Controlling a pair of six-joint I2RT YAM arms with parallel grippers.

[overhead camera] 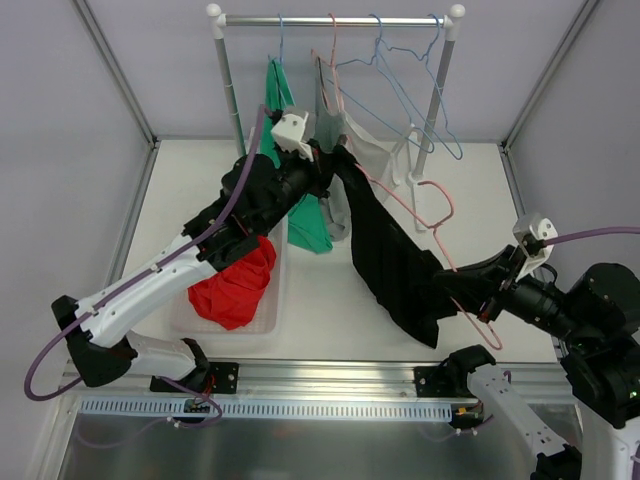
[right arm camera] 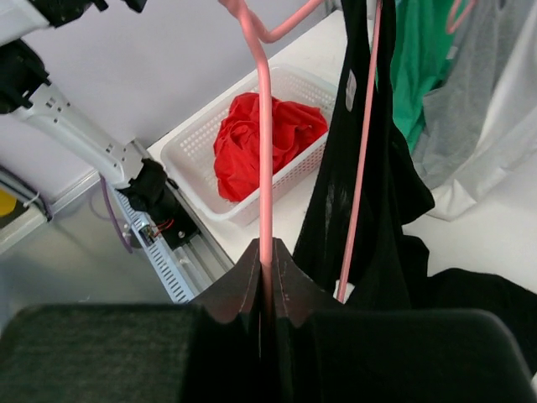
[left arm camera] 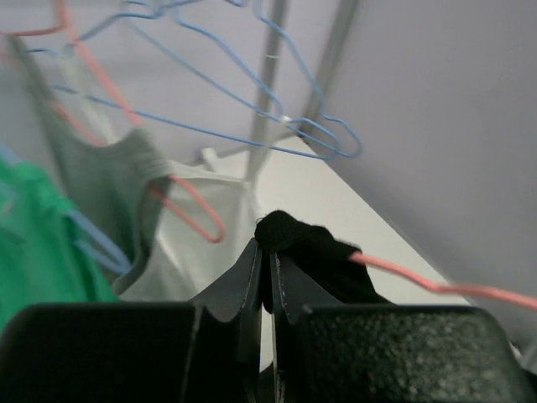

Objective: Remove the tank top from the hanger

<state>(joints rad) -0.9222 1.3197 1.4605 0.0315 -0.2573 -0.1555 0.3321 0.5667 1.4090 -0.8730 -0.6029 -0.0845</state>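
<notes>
A black tank top (overhead camera: 392,258) hangs stretched between my two grippers on a pink hanger (overhead camera: 432,208). My left gripper (overhead camera: 328,160) is shut on the tank top's strap (left arm camera: 289,237), holding it up near the rack. My right gripper (overhead camera: 480,298) is shut on the pink hanger's wire (right arm camera: 264,168) low at the right. In the right wrist view the black fabric (right arm camera: 369,193) drapes beside the hanger's other wire. The pink wire (left arm camera: 436,284) runs out of the strap in the left wrist view.
A clothes rack (overhead camera: 335,20) at the back holds blue hangers (overhead camera: 415,90), a green garment (overhead camera: 300,200) and grey and white tops (overhead camera: 365,140). A white basket (overhead camera: 250,330) with red cloth (overhead camera: 235,285) sits at the left.
</notes>
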